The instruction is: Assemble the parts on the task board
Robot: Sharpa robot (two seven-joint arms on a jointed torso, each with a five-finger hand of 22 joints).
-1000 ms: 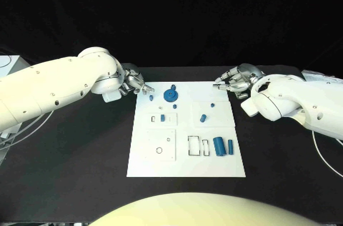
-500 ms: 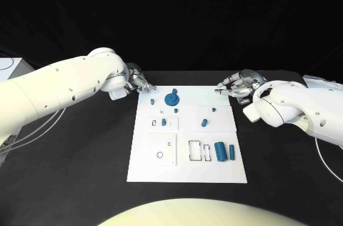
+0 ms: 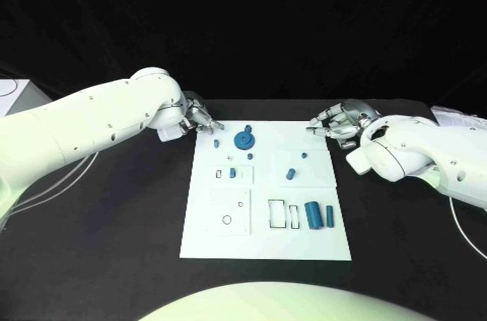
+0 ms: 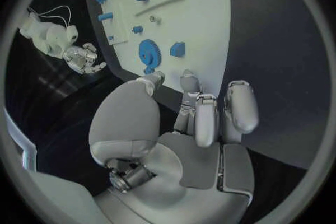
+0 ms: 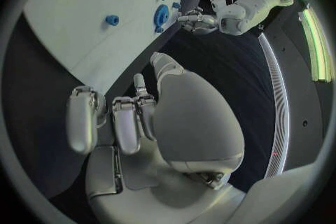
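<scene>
The left hand (image 3: 197,117) hovers at the far left corner of the task board (image 3: 264,245), its fingers loosely curled and holding nothing. Just to its right, on the board's far edge, lies the blue gear (image 3: 243,139), with a small blue peg (image 3: 216,143) closer still. The right hand (image 3: 339,124) hangs at the far right corner, likewise curled and holding nothing, farther from the gear. The left hand therefore looks better placed, needing a short reach rightward and nearward.
</scene>
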